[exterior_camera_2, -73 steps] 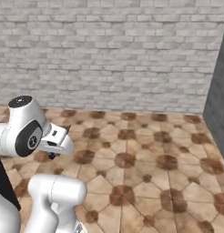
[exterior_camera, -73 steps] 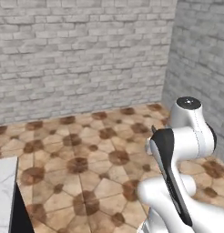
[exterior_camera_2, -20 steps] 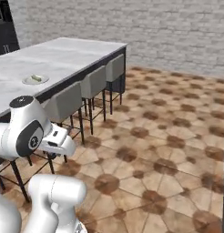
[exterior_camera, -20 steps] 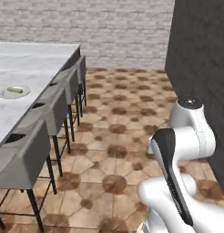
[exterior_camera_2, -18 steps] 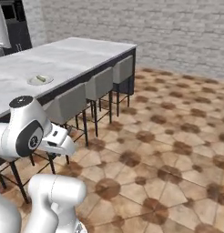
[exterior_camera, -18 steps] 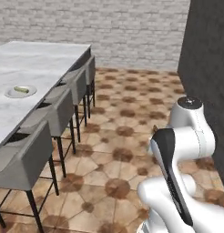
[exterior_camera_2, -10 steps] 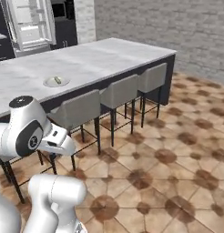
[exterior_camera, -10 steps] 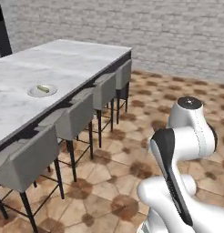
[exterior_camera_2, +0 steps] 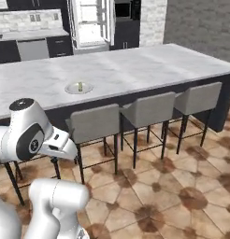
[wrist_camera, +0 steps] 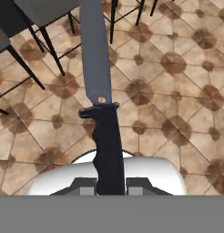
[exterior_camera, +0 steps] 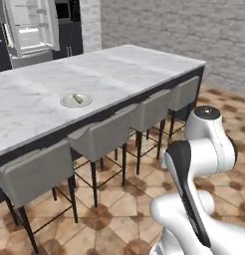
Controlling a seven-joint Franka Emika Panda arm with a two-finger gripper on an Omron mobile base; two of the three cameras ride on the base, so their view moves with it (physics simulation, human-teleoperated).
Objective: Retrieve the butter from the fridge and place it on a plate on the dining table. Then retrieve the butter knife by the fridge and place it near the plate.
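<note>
Btwn jaws, butter knife [wrist_camera: 102, 118], blade fwd.

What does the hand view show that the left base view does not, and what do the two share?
The hand view shows the butter knife, its black handle clamped between the fingers, blade pointing out over the floor. The left base view shows the dining table carrying the plate with the butter on it, and the fridge standing open behind. Both share the patterned tile floor and the grey seats on dark legs.
</note>
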